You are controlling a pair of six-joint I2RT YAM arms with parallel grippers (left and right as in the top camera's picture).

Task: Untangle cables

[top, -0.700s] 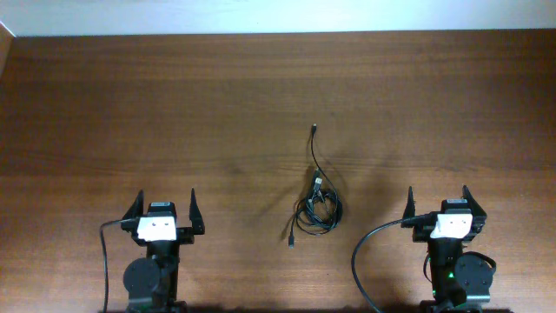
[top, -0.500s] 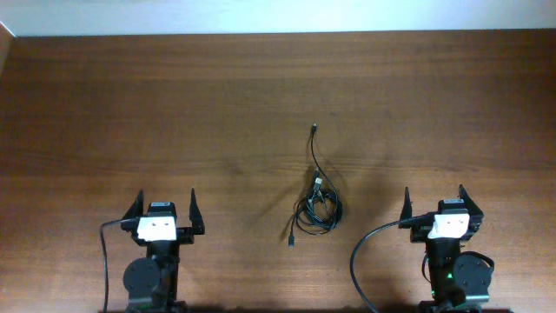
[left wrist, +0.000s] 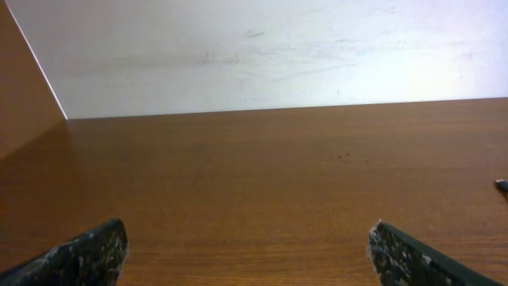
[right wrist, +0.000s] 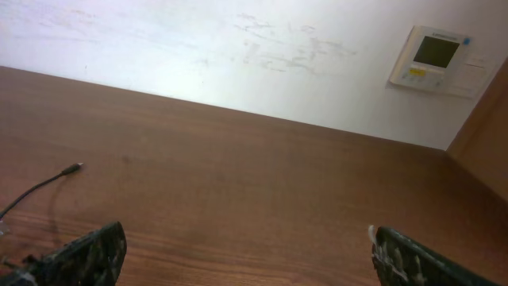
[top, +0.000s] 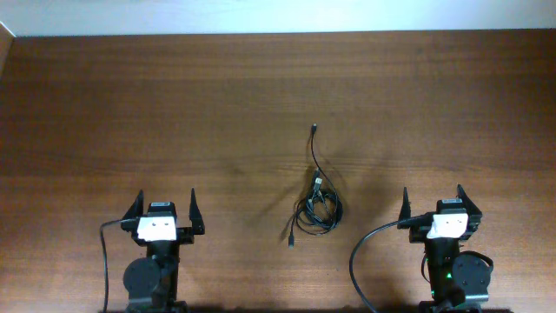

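The cables [top: 316, 204] lie as a small tangled bundle of thin black cords on the wooden table, right of centre. One strand runs up to a plug end [top: 312, 130], another trails down-left to a plug [top: 292, 240]. My left gripper [top: 165, 207] is open and empty, well left of the bundle. My right gripper [top: 433, 199] is open and empty, to the right of it. In the right wrist view a cable strand with its plug [right wrist: 71, 168] shows at the left edge. In the left wrist view a plug tip [left wrist: 502, 185] shows at the far right.
Thick black arm cables curve from each base, on the left [top: 103, 252] and on the right [top: 360, 252]. A white wall borders the table's far edge [top: 278, 33]. A wall control panel [right wrist: 440, 50] shows in the right wrist view.
My right gripper has shifted slightly to the left and turned a little. The cables and the left arm have not moved.
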